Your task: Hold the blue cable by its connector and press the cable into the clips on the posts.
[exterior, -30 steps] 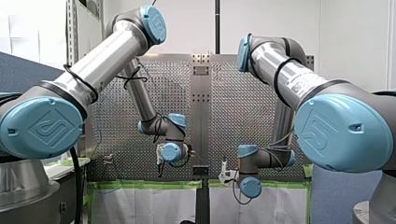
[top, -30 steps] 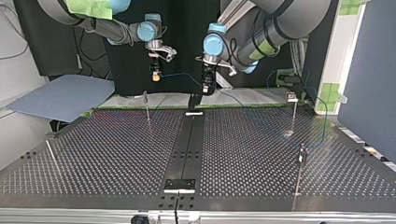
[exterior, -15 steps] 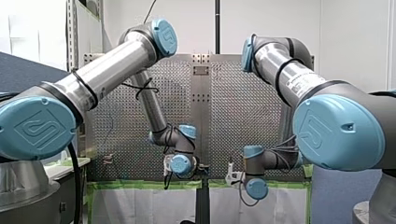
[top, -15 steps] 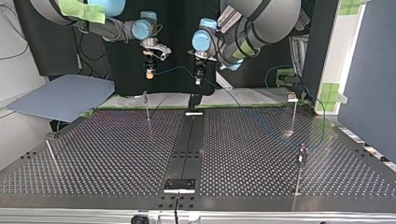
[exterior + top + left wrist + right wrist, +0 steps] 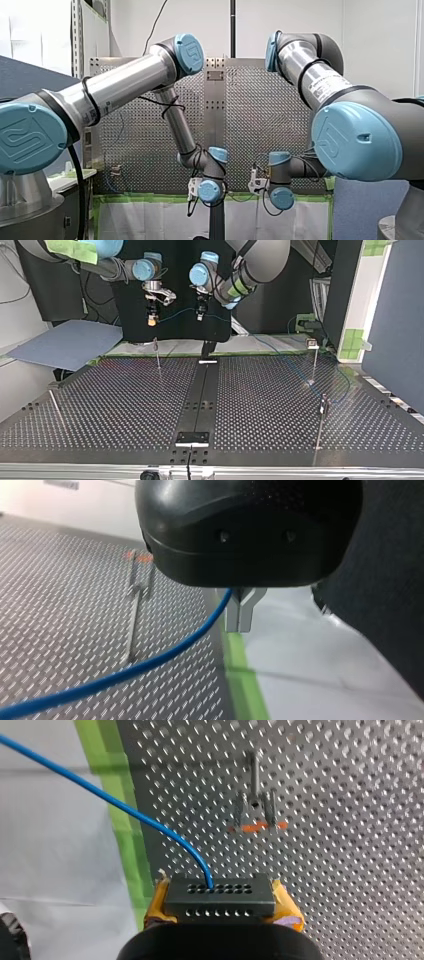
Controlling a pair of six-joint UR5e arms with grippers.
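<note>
One perforated table (image 5: 100,405) — green tape (image 5: 240,675), blue cable (image 5: 135,671)

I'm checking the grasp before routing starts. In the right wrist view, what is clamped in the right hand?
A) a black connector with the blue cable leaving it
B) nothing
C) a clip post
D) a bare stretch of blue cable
A: the right wrist view shows the right hand shut on the black connector, with the blue cable coming out of one of the connector's holes.

Robot lab: perf. table (image 5: 115,405), posts (image 5: 157,354)
</note>
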